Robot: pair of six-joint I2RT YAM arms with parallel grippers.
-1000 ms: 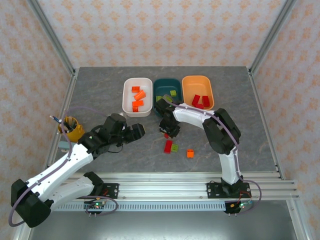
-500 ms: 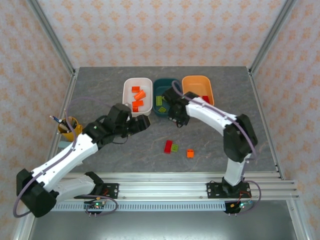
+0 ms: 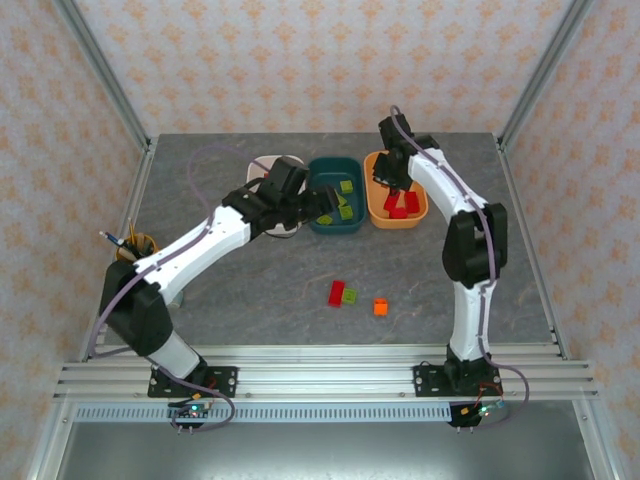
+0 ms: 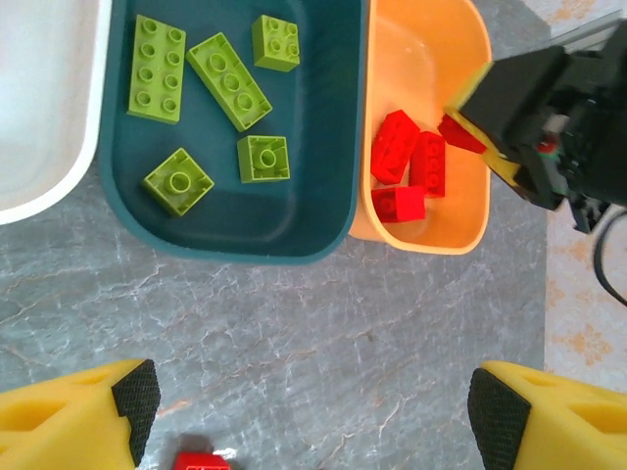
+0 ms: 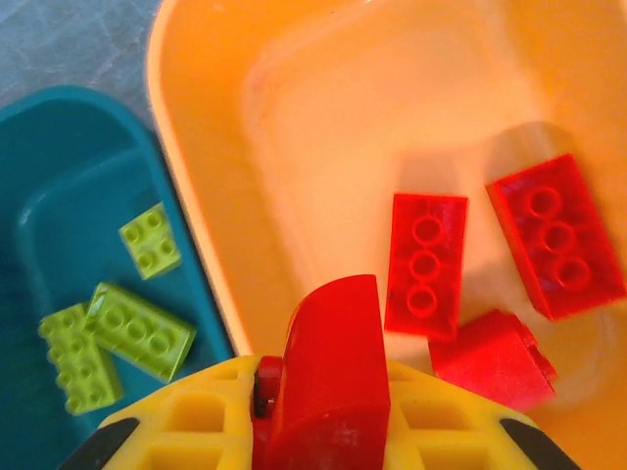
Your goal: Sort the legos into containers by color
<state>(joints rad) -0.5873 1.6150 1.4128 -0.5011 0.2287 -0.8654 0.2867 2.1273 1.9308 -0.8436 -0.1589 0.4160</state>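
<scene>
- Top view: bright, even light, soft faint shadows.
- Right wrist view: orange bin (image 5: 294, 117) washed pale toward 12 o'clock; red brick (image 5: 328, 382) at 6 o'clock soft.
- Left wrist view: crisp.

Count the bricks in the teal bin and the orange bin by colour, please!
Green bricks in the teal bin: 5
Red bricks in the orange bin: 3
Total: 8, not counting the red brick held in the right gripper over the orange bin.
</scene>
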